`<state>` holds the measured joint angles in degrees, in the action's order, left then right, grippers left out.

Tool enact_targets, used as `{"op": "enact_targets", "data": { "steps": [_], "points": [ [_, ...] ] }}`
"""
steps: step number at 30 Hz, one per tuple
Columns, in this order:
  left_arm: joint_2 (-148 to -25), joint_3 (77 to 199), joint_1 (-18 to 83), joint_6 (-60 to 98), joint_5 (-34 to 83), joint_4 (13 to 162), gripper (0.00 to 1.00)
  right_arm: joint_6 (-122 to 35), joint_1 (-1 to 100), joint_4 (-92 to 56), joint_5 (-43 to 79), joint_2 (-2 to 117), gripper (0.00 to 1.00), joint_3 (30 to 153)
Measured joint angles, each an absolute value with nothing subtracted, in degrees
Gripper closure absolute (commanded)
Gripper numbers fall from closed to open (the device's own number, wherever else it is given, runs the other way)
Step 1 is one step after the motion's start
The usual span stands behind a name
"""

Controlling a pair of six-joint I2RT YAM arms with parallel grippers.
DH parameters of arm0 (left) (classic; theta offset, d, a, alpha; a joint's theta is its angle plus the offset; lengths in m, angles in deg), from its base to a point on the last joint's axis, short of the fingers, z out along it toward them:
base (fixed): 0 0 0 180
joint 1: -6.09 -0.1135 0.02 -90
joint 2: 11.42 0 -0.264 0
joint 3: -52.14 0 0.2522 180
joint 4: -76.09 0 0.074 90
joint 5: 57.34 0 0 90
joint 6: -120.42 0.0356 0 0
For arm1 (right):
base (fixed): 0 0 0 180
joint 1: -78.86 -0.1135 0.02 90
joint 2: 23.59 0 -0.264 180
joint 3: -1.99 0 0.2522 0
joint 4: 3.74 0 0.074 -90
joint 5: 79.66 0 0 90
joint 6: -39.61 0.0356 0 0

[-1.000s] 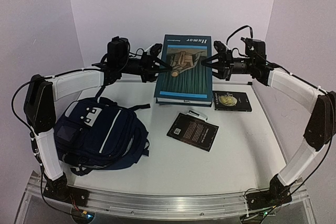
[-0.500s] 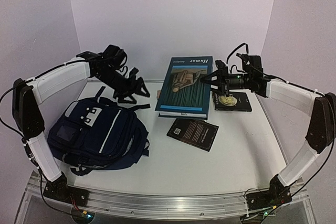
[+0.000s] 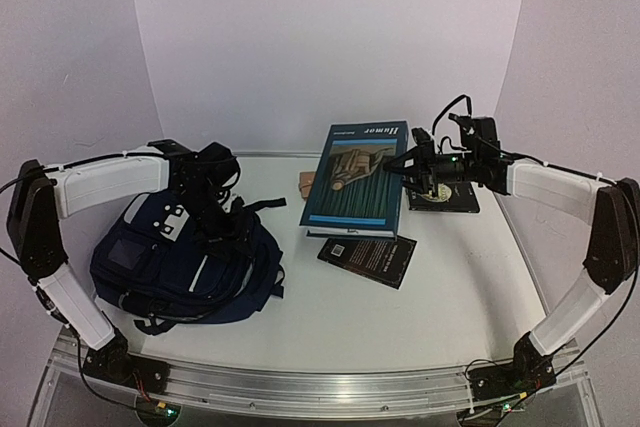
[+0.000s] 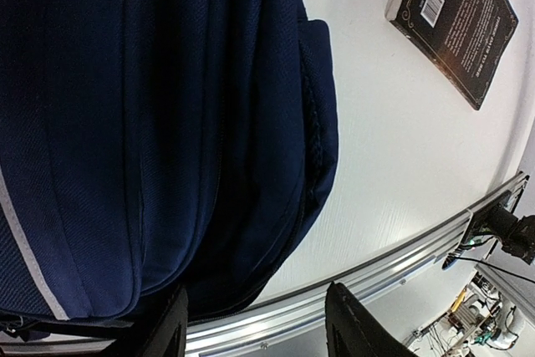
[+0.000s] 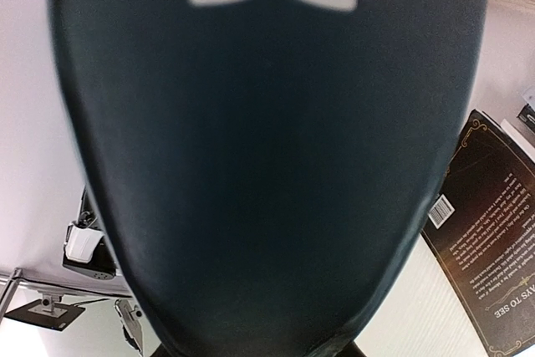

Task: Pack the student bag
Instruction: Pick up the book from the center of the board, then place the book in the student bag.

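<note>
The right gripper point(image 3: 408, 163) pinches only the teal book's point(image 3: 355, 179) edge, so it may slip; the left gripper point(image 4: 255, 328) gapes over the student bag point(image 3: 160, 257).

Table point(image 3: 440, 317): white top
Left: navy backpack point(image 3: 170, 257), lying flat
Middle: black paperback point(image 3: 367, 255), barcode up
Far right: second black book point(image 3: 462, 199)

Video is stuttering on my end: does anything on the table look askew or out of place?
The big teal book is tilted, pinched only at its right edge by the right gripper, partly overhanging a black book. The left gripper hangs open over the student bag.
</note>
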<state>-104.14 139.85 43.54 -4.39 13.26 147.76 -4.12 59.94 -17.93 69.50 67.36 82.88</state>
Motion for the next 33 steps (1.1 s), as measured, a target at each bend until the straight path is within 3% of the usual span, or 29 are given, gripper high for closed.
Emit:
{"op": "enact_targets", "data": {
  "steps": [20,26,33],
  "points": [
    [-112.57,140.63,43.82,-3.84,13.71,143.63,0.99,-5.6,59.94,-18.03,69.54,65.01,1.0,81.44],
    [-113.61,146.96,44.37,-2.47,13.09,146.5,1.0,-5.6,59.92,-18.02,69.54,65.01,1.0,81.26],
    [-118.2,168.89,44.55,-0.79,12.15,151.05,1.0,-5.72,58.44,-18.09,69.59,65.01,1.0,81.2]
  ]
}}
